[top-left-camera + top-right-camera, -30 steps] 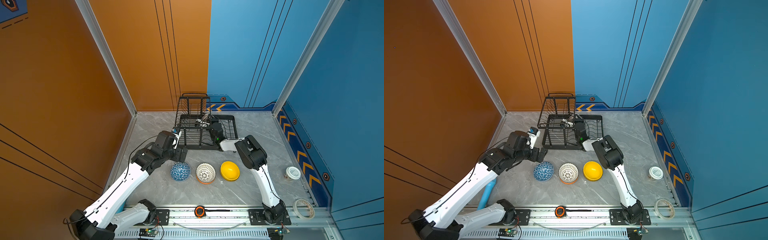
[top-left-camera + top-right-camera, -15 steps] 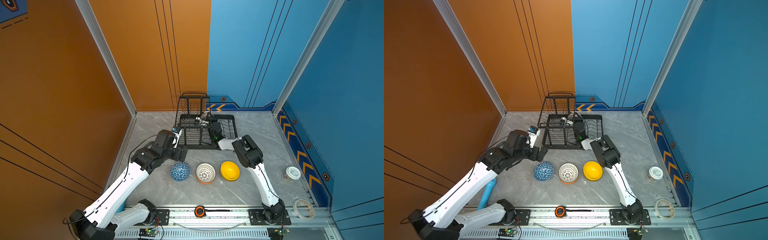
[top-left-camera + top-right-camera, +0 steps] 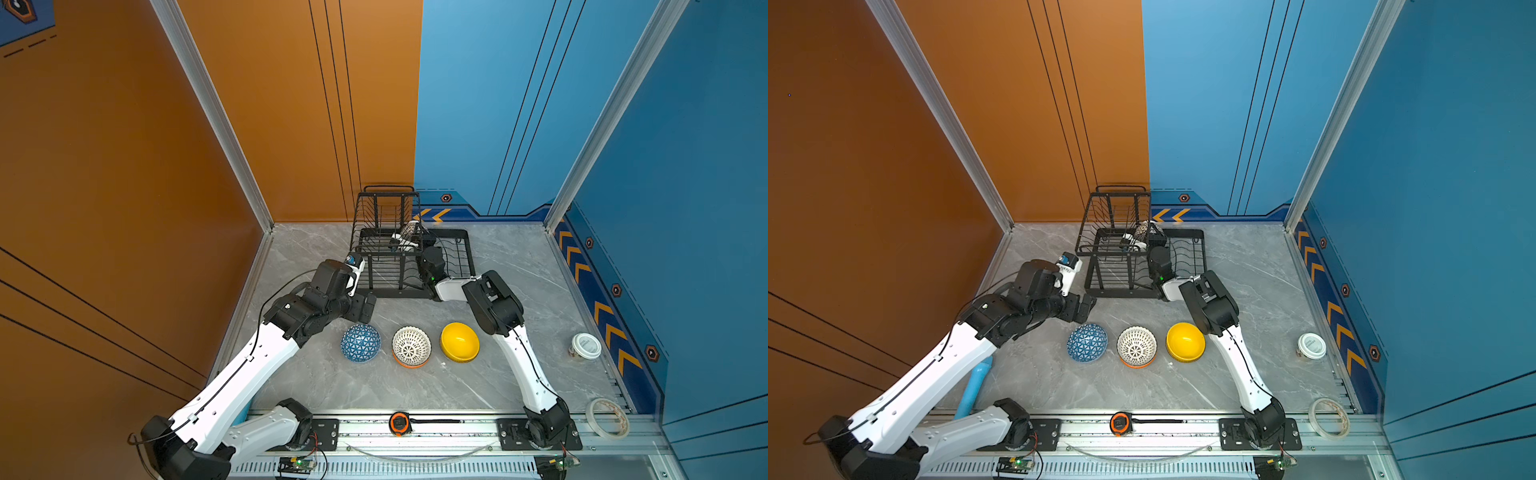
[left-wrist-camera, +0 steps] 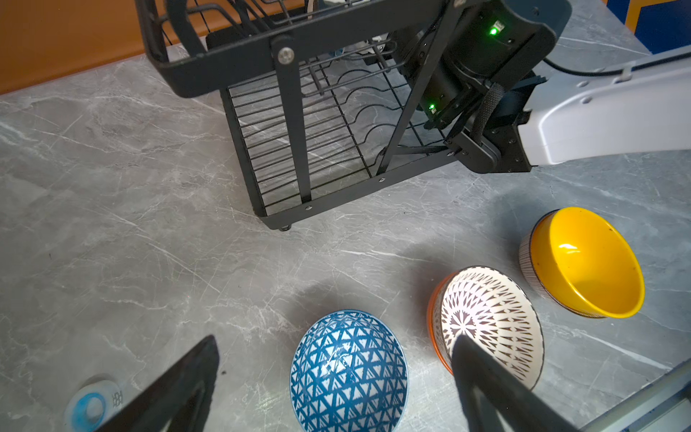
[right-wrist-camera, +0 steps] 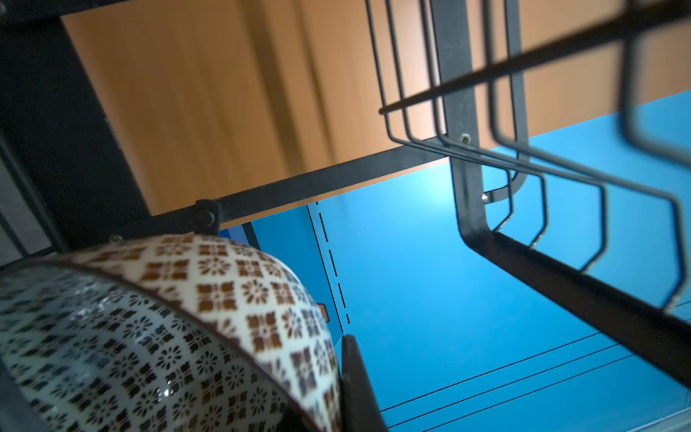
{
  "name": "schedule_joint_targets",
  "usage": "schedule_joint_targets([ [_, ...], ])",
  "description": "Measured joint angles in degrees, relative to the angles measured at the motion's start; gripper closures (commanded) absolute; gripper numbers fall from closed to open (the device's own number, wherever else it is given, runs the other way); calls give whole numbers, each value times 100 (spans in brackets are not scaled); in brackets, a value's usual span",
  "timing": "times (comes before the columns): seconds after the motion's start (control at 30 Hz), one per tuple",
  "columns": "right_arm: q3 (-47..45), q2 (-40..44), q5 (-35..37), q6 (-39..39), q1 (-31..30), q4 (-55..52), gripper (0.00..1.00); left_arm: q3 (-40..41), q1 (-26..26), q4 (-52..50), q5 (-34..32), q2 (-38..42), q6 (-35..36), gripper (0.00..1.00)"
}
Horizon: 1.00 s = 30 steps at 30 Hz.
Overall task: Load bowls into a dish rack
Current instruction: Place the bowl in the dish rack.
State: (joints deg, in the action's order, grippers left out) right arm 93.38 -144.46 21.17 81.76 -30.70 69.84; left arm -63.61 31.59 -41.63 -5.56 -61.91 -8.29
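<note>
The black wire dish rack (image 3: pixel 376 274) (image 3: pixel 1187 253) (image 4: pixel 318 131) stands at the back. Over it my right gripper (image 3: pixel 419 245) (image 5: pixel 336 359) is shut on the rim of a white bowl with a dark flower pattern (image 3: pixel 409 230) (image 3: pixel 1144 229) (image 5: pixel 149 336). On the table in front lie a blue-white triangle bowl (image 3: pixel 360 343) (image 4: pixel 347 374), a white black-patterned bowl (image 3: pixel 411 345) (image 4: pixel 490 321) nested in an orange one, and a yellow bowl (image 3: pixel 459 341) (image 4: pixel 587 262) nested in a pale striped one. My left gripper (image 3: pixel 368 305) (image 4: pixel 334 342) hangs open high over the table, a bit behind the blue bowl.
A white-lidded jar (image 3: pixel 585 345) and a tape roll (image 3: pixel 607 417) sit at the right. A tape measure (image 3: pixel 399 423) lies on the front rail. A blue tube (image 3: pixel 973 386) lies under the left arm. Walls close in behind the rack.
The right arm has shifted slightly left, with the patterned bowl still in its grip at the rack. The left arm has hardly moved.
</note>
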Motion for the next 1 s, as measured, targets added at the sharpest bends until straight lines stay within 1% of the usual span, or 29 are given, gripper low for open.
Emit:
schedule_joint_targets([
  [0.1, -4, 0, 0, 39, 2, 225, 100, 0, 13, 0, -2, -15, 0, 2],
  [0.3, -236, 103, -24, 46, 2, 155, 100, 0, 35, 0, -39, -15, 20, 2],
  [0.53, -684, 380, -170, -144, 7, -247, 100, -2, 35, 0, -44, -13, 39, 2],
  [0.7, -901, 610, -326, -387, 0, -728, 100, 0, 35, 0, -46, -2, 39, 2],
  [1.0, -957, 846, -487, -664, -15, -1390, 100, 0, 35, 0, -83, 131, 39, 2],
])
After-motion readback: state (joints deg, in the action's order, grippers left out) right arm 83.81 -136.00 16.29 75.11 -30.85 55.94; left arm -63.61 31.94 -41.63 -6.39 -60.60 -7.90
